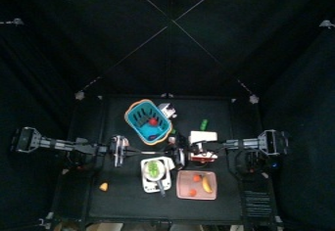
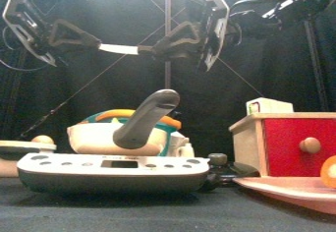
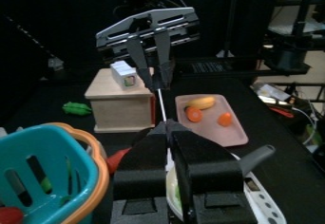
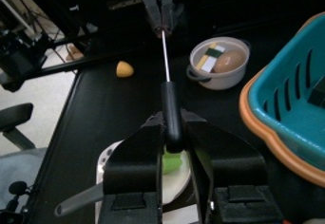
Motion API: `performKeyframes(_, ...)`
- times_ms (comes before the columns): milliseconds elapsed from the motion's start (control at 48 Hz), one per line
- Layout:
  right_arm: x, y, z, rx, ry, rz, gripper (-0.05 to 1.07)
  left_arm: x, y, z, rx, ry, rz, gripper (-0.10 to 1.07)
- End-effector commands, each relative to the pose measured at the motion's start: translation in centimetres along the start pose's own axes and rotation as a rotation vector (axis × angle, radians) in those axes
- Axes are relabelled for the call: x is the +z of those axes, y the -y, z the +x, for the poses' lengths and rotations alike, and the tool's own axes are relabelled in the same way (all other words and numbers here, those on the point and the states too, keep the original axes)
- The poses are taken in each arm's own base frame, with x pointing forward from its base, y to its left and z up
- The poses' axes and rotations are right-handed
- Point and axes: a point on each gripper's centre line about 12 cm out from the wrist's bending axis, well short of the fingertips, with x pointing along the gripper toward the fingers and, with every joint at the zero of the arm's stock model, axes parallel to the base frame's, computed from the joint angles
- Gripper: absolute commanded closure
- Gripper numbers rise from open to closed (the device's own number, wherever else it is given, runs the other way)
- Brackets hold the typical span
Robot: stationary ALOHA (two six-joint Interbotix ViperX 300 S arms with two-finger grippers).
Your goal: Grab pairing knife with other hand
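Note:
The paring knife [image 2: 125,48] hangs level in the air between my two grippers, high above the table. Its pale blade points to the left arm and its dark handle to the right arm. My left gripper [image 2: 98,45] is shut on the blade end, which shows as a thin line in the left wrist view [image 3: 162,95]. My right gripper [image 2: 178,45] is shut on the handle, seen in the right wrist view [image 4: 172,123]. In the top view the grippers meet over the table's middle, the left [image 1: 131,152] and the right [image 1: 197,155].
Below stand a teal basket [image 1: 148,117] with an orange rim, a wooden box [image 2: 282,138] with a red front, a pink tray [image 1: 197,184] with orange fruit, a white toy stove with a grey-handled pan on it, a bowl [image 4: 219,62] and a small orange piece [image 1: 102,187].

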Motion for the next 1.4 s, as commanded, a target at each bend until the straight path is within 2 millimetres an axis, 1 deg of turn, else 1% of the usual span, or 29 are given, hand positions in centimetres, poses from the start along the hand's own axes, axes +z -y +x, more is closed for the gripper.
performKeyframes(0, 1.1, -0.6, 0.2, -0.008, -0.005, -0.03, 0.56, 0.0, 0.5, 0.5, -0.015, 0.006, -0.01, 0.63)
performKeyframes(208, 0.7, -1.5, 0.4, -0.015, -0.053, -0.06, 0.59, -1.9, 0.9, 1.2, -0.011, -0.071, -0.042, 0.63)
performKeyframes(396, -0.2, -2.1, 0.7, -0.037, -0.115, -0.068, 0.59, -2.3, 1.8, 1.0, -0.019, -0.087, -0.066, 0.63)
performKeyframes(521, -0.7, -2.5, 0.8, -0.057, -0.16, -0.079, 0.59, -2.6, 2.2, 0.9, -0.013, -0.103, -0.031, 0.63)
performKeyframes(583, -1.1, -2.7, 1.0, -0.066, -0.183, -0.081, 0.59, -2.9, 2.1, 0.8, 0.01, -0.115, -0.003, 0.63)
performKeyframes(729, -0.8, -2.9, 1.2, -0.067, -0.183, -0.081, 0.59, -2.5, 1.7, 1.1, 0.053, -0.111, 0.041, 0.63)
performKeyframes(854, -1.1, -2.8, 1.4, -0.072, -0.194, -0.076, 0.59, -2.2, 2.9, 1.3, 0.007, -0.099, 0.098, 0.63)
performKeyframes(1042, -2.1, -2.6, 2.0, -0.078, -0.221, -0.077, 0.59, -2.5, 3.2, 1.3, 0.001, -0.091, 0.126, 0.63)
performKeyframes(1208, -1.8, -2.5, 2.0, -0.08, -0.216, -0.074, 0.59, -3.0, 3.3, 1.5, 0.0, -0.108, 0.141, 0.63)
performKeyframes(1375, -1.4, -2.6, 1.7, -0.079, -0.204, -0.07, 0.59, -3.2, 3.2, 1.5, 0.002, -0.115, 0.172, 0.63)
